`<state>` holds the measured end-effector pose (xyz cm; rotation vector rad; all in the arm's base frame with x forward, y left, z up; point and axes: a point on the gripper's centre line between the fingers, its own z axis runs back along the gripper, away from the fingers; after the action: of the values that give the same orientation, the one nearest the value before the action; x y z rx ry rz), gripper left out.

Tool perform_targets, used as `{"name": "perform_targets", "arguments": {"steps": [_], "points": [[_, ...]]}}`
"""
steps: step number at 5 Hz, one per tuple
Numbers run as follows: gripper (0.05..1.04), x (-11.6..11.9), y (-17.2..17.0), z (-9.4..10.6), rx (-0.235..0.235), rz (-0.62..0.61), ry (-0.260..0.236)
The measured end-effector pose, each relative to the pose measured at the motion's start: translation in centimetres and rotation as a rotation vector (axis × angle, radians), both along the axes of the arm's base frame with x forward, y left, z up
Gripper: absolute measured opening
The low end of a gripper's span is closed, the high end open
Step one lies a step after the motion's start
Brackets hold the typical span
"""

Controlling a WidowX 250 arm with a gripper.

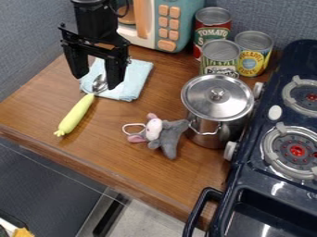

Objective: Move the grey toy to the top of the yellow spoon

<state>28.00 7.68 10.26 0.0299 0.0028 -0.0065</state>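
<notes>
"So, where've we got the grey toy (pixel 169 137)?"

"Flopped on the table (pixel 133 162), right beside the lidded steel pot (pixel 217 104). We can't tell if they touch. It's got a white loop (pixel 126 126) on the side facing the yellow spoon (pixel 75 115)."

"And how's our spoon lying?"

"Well apart from the toy, handle on the wood, metal end on the folded light blue cloth (pixel 137 76)."

"What about the hand (pixel 98 82)?"

"Hanging over the cloth by the spoon's metal end, fingers spread apart."

"Anything else we should list?"

"Yep, three cans (pixel 221 58) behind the pot, a teal toy microwave (pixel 187 21) at the back, dark blue stove (pixel 248 173) to the right."
</notes>
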Motion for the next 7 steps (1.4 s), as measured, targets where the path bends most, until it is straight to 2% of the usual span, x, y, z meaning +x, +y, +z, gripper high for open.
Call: {"name": "perform_targets", "arguments": {"steps": [1, 2, 3, 4, 5, 6, 7], "points": [[0.998, -0.2, -0.2, -0.9, -0.014, 0.001, 0.027], [0.998, -0.5, -0.8, -1.7, -0.048, -0.002, 0.019], [0.998, -0.8, -1.5, -2.2, -0.040, -0.025, 0.030], [0.998, -0.9, -2.5, -2.0, -0.013, -0.066, 0.008], [0.998, -0.7, -4.2, -2.0, -0.006, -0.129, -0.006], [0.998, -0.5, -5.7, -2.1, -0.028, -0.149, -0.013], [0.998, -0.4, -6.0, -2.0, -0.036, -0.114, -0.016]]}}
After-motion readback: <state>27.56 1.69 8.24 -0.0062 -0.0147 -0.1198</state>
